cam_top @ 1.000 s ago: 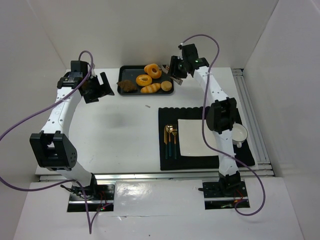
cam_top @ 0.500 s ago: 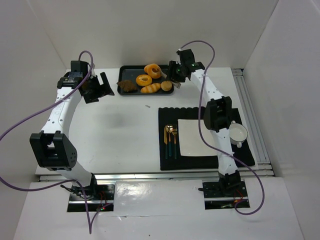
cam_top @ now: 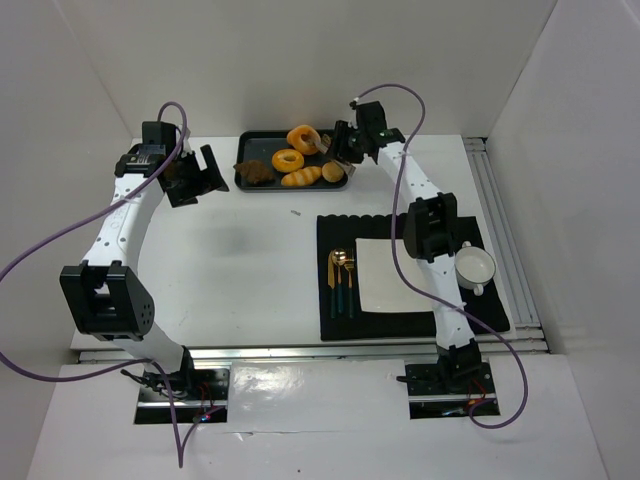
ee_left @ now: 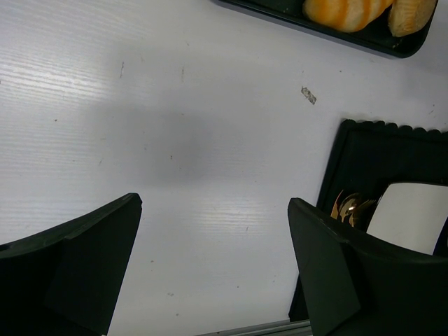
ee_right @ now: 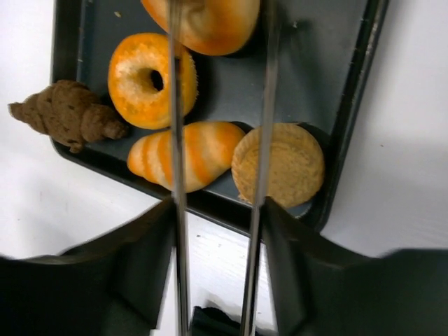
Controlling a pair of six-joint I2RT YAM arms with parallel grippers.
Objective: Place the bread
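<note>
A black tray [cam_top: 248,148] at the back holds two orange donuts [cam_top: 288,160], a striped orange roll [cam_top: 301,177], a round tan bun [cam_top: 333,172] and a brown pastry [cam_top: 255,172]. My right gripper [cam_top: 350,142] is over the tray's right end, shut on metal tongs [ee_right: 175,140]. In the right wrist view the tong arms pass over the striped roll [ee_right: 187,154] and the bun [ee_right: 280,164] and reach either side of the upper donut [ee_right: 210,21]. Their tips are out of frame. My left gripper [cam_top: 200,175] is open and empty, left of the tray.
A black placemat [cam_top: 335,230] at the right carries a square white plate [cam_top: 385,273], gold cutlery [cam_top: 342,280] and a white cup [cam_top: 476,268]. A small scrap [cam_top: 296,212] lies on the table. White walls enclose the table on three sides.
My right gripper with the tongs has moved down over the tray's right end. The left arm has not moved.
</note>
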